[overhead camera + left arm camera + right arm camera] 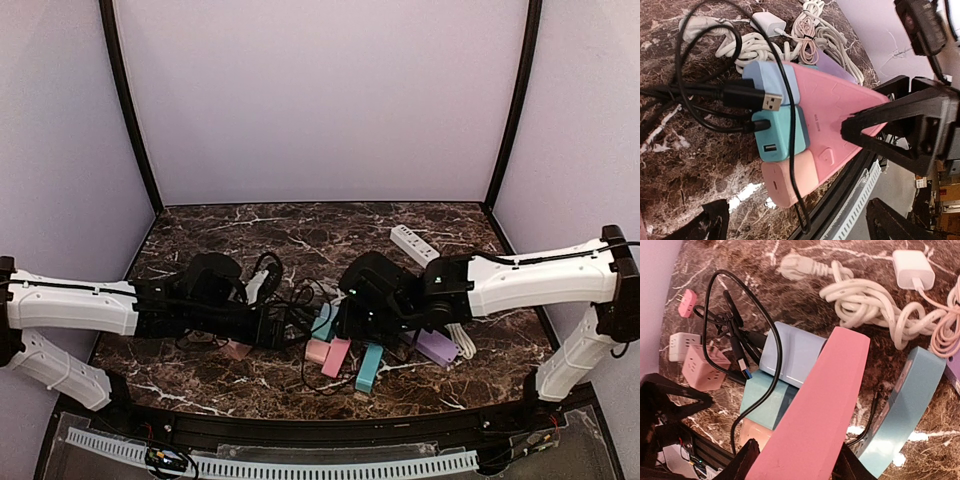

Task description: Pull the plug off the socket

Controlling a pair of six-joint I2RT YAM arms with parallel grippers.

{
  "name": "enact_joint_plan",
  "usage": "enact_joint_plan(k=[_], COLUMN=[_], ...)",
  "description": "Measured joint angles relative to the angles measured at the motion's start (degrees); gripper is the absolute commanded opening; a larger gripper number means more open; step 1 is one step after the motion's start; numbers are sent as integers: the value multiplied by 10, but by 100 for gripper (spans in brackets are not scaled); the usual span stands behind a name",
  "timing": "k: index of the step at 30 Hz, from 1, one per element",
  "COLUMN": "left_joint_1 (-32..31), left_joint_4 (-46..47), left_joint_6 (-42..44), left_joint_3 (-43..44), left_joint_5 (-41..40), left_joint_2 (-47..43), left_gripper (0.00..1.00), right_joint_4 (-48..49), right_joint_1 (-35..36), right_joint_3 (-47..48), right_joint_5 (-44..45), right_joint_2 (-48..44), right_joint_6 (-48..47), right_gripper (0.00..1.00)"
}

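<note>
Plug adapters in a row on pink power strip [835, 110]: light blue adapter [771, 80], teal adapter [782, 132], pale pink adapter [790, 180]. Located mid-table between the two arms, among white cords [747, 47] and beside a blue strip [912, 390]. Cannot tell which of the three is meant by the task.

Right gripper [797, 462]: jaws set against the pink strip, one finger on each long side — looks like a clamp, firmness not judgeable. Probable reason: anchoring the socket body so that a pull separates a plug rather than dragging the whole strip across the marble table [200, 235].

Left gripper [795, 212]: jaws wide apart, holding nothing, facing the adapters from their outer side, pale pink one nearest. Probable reason: lined up to close on one adapter and draw it toward the left arm.

Orientation: strip's long axis roughly near-to-far in the top view, slightly slanted; row of adapters parallel to it. Each adapter squat, projecting from the strip toward the left arm — pull direction judged square to the strip, leftward. Strip flat or tipped on an edge: not clear.

Black USB cable [747, 96] draped over the adapters, loose connector against the light blue one, another lead entering the teal one. Snag risk on closing.
</note>
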Motion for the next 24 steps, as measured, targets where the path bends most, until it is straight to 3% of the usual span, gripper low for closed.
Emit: enact_joint_plan(k=[7, 19, 24], left_joint_1=[0, 5, 8], left_joint_4=[28, 65, 75], left_joint_6=[-41, -87, -105], left_joint_3=[-6, -8, -20], left_joint_5=[28, 18, 16], left_joint_2=[19, 15, 7], left_gripper=[93, 62, 63], right_joint_4=[65, 155, 163], right_joint_1=[-6, -7, -7], right_joint_3=[-4, -43, -49], right_joint_5=[17, 16, 14], right_joint_2=[-44, -61, -62], right_joint_6=[-51, -108, -114], right_gripper=[48, 48, 48])
